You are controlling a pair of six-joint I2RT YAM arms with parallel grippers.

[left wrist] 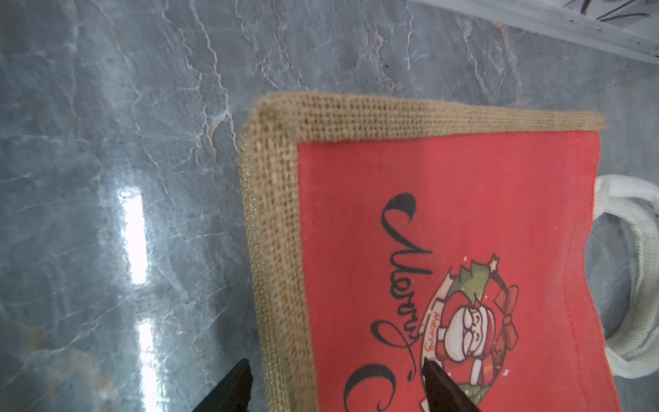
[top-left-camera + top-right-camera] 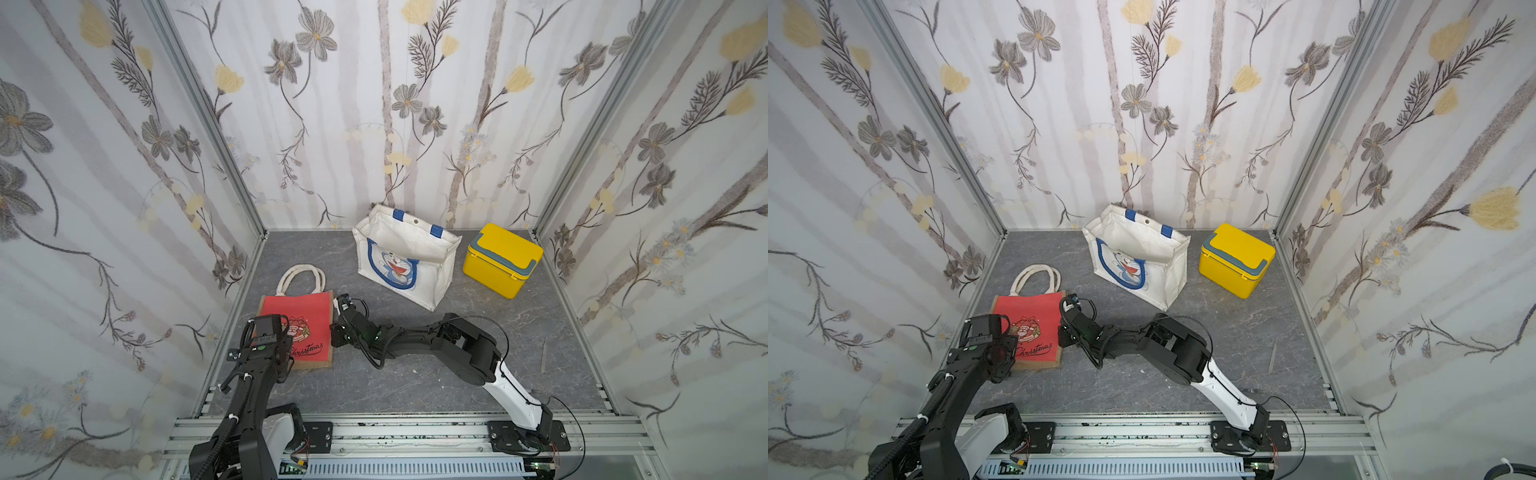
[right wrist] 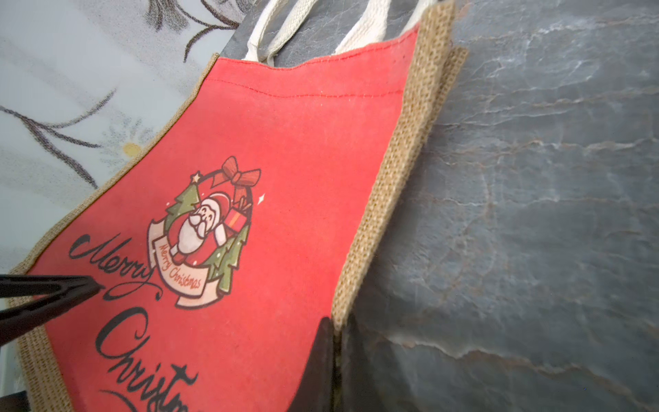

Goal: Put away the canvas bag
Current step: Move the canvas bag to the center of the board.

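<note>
Red cloth edged in burlap, the red bag lies flat on the grey worktop, lower left in both top views. The right claw pinches its burlap side hem, probably to lift it, while the left claw hangs spread over a burlap border. Black script reads "Merry Christmas", repeated on the Santa ribbon.

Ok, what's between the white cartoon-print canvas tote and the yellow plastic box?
Nothing: only a narrow bare strip of grey marbled tabletop separates the white cartoon-print canvas tote from the yellow plastic box, as both top views show.
</note>
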